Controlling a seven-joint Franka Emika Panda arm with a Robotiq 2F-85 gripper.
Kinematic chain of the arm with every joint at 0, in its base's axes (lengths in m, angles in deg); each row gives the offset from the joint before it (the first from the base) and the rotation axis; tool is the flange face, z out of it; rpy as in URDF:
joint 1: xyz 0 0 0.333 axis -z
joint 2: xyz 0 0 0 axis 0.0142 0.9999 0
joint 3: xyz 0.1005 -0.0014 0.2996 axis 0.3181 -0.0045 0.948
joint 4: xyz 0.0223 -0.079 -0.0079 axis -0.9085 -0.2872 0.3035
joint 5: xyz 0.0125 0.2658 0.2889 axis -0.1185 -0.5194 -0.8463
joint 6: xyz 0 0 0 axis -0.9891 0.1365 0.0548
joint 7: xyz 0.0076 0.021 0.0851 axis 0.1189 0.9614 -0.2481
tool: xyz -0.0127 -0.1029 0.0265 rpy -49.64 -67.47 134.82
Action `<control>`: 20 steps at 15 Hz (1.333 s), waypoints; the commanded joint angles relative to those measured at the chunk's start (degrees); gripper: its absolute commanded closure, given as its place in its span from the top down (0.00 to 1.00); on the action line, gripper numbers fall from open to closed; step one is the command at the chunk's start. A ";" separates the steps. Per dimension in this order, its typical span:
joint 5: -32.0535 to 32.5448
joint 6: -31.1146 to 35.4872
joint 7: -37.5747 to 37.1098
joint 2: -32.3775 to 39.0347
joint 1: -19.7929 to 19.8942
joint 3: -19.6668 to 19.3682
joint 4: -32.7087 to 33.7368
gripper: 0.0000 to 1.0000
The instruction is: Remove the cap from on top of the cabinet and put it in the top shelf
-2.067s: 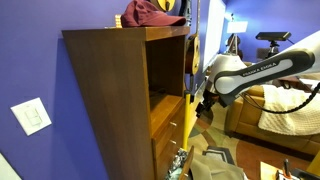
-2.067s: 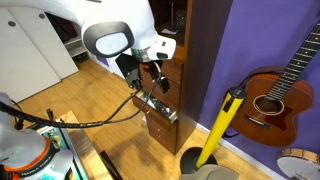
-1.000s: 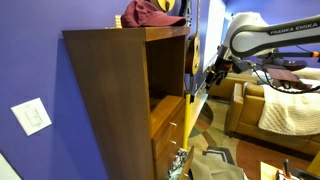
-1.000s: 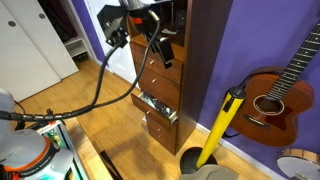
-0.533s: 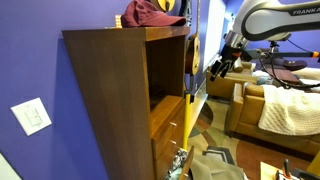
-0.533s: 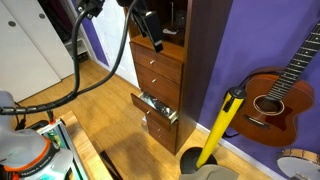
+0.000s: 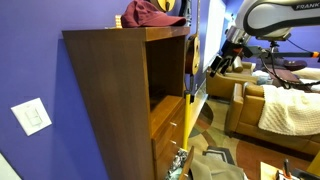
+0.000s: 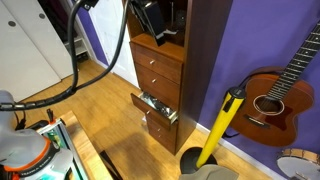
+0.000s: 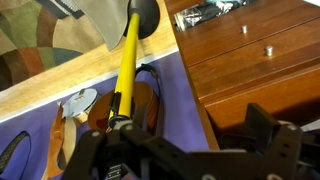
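Observation:
The maroon cap (image 7: 147, 13) lies on top of the tall dark-brown cabinet (image 7: 105, 90). The top shelf (image 7: 166, 72) is the open compartment under it, with a few items visible inside. My gripper (image 7: 221, 64) hangs in the air in front of the cabinet, at about the height of the open compartment and apart from it. In an exterior view it is at the upper edge, in front of the cabinet above the drawers (image 8: 153, 20). In the wrist view the fingers (image 9: 180, 140) are spread wide with nothing between them. The cap is out of the wrist view.
The third drawer (image 8: 156, 108) from the top stands pulled out with shiny items inside. A yellow pole (image 8: 219, 127) stands by and a guitar (image 8: 272, 95) hangs on the purple wall beside the cabinet. A sofa (image 7: 270, 105) stands behind the arm. A cable (image 8: 100, 75) hangs from the arm.
The arm has risen from the level of the upper drawers to the height of the open compartment, and the gripper has moved up with it. The cap has not moved.

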 commanded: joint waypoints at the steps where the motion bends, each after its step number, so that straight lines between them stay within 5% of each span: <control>1: -3.55 -3.24 0.12 -1.25 -0.57 -1.69 3.57 1.00; 9: -7.05 -12.21 -0.87 -2.76 -0.49 -2.37 12.36 1.00; 20: -6.13 -13.22 -1.17 -2.27 -0.05 -2.11 14.12 1.00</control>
